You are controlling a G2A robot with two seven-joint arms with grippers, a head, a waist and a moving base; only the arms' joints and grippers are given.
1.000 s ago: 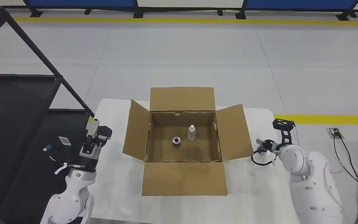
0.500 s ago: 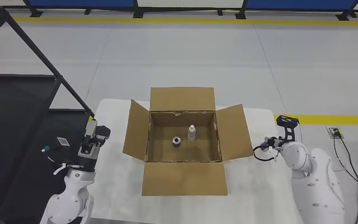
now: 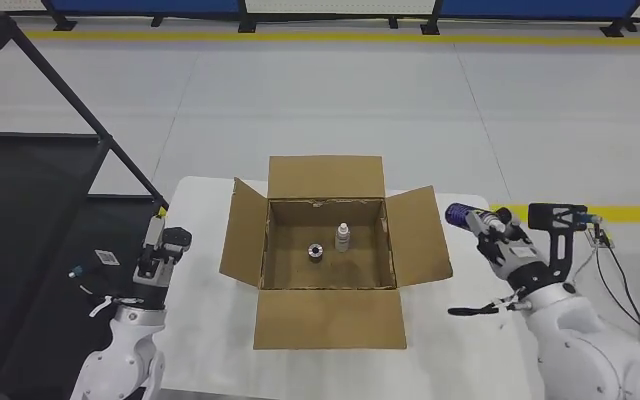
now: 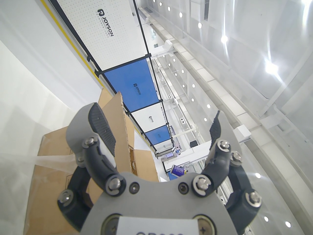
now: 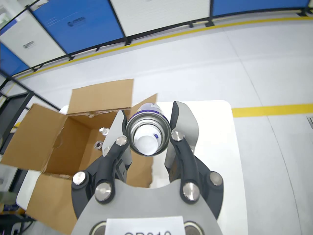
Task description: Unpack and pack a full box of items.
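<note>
Though hard to pick out from above, the left tool [image 4: 156, 111] stands spread and empty beside the left edge of the white tabletop [image 3: 210, 310], aimed ceilingward. One open brown cardboard box [image 3: 327, 178] sits centred, four flaps out, its near wall hiding some of its bottom. Two things lie inside: a small white bottle [image 3: 343, 237], and a small dark ring [image 3: 315, 251] too tiny to identify. Just right of the right flap, the right tool [image 3: 487, 226] pinches one purple-and-white spray can [image 3: 460, 214], clear of the tabletop.
</note>
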